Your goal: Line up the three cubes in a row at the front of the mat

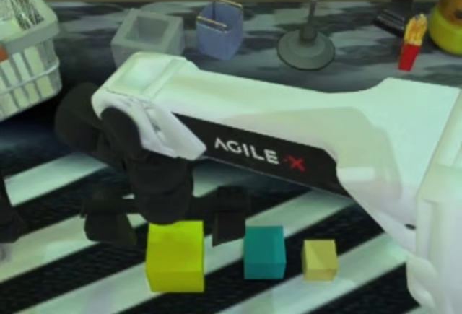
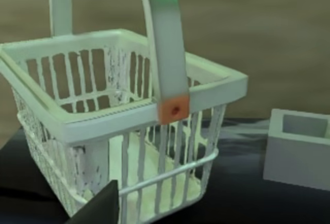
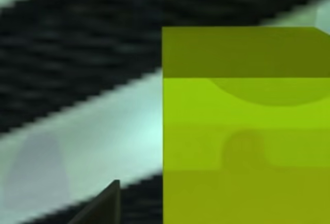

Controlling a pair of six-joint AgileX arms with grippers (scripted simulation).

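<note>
Three cubes stand in a row near the front of the striped mat point(image 1: 72, 271): a large lime-yellow one point(image 1: 175, 255), a mid-sized teal one point(image 1: 264, 252) and a small pale yellow one point(image 1: 320, 259). My right gripper point(image 1: 170, 219) hovers over the back edge of the lime-yellow cube. It is open, its dark fingers point(image 1: 108, 219) spread wider than the cube. In the right wrist view the lime-yellow cube point(image 3: 242, 131) fills the right half of the frame beside one finger point(image 3: 103, 206), with a gap between them. My left arm point(image 1: 3, 216) is parked at the left edge, one finger point(image 2: 100, 208) in view.
A white wire basket point(image 1: 22, 47) stands at the back left, also close in the left wrist view point(image 2: 124, 116). Behind the mat are a hollow grey box point(image 1: 148, 36), a blue basket point(image 1: 219, 29), a grey stand point(image 1: 307, 47) and a red fries box point(image 1: 411, 43).
</note>
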